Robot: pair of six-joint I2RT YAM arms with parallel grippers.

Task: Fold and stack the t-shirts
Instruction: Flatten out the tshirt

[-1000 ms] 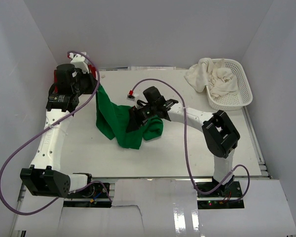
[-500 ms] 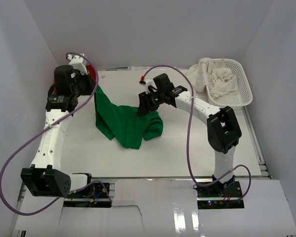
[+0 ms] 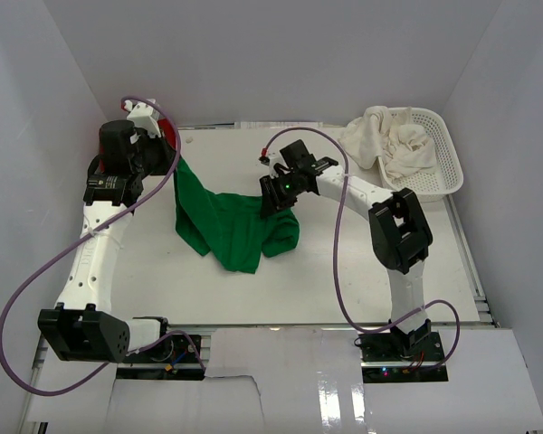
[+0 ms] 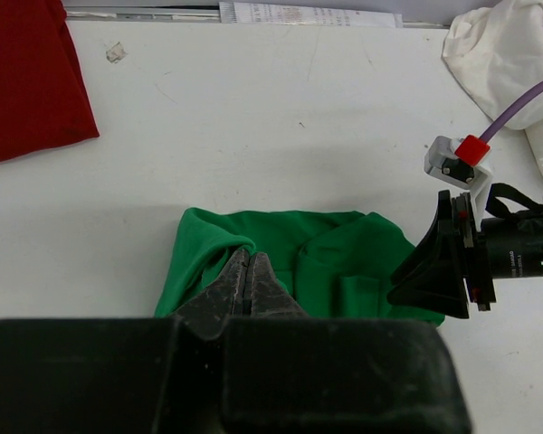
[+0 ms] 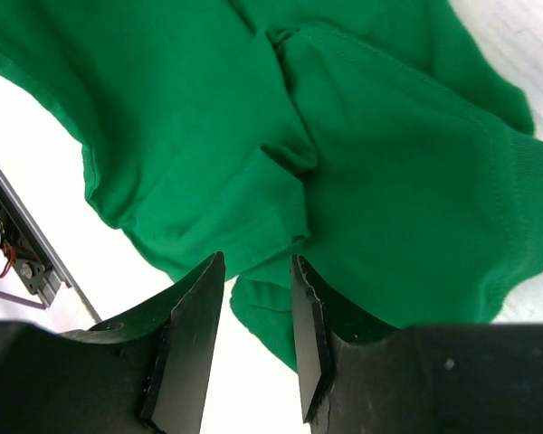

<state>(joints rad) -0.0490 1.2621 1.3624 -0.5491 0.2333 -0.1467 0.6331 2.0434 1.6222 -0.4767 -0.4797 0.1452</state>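
Observation:
The bright green t-shirt (image 3: 226, 226) lies bunched mid-table, and its left part rises to my left gripper (image 3: 174, 155) at the back left. That gripper (image 4: 247, 269) is shut on a fold of the green cloth (image 4: 344, 262). My right gripper (image 3: 271, 201) hovers at the shirt's far right edge. Its jaws (image 5: 256, 276) stand apart, with a green cloth edge (image 5: 271, 307) showing in the gap. A red t-shirt (image 4: 27, 81) lies flat at the back left corner. Cream-white t-shirts (image 3: 389, 145) are heaped in the basket.
A white mesh basket (image 3: 448, 163) stands at the back right, with cloth hanging over its left rim. Purple cables loop from both arms over the table. White walls close in on the left, rear and right.
My right arm has swung back and to the right, from the shirt's middle to its far edge, and its jaws have narrowed. The left gripper keeps holding the green shirt.

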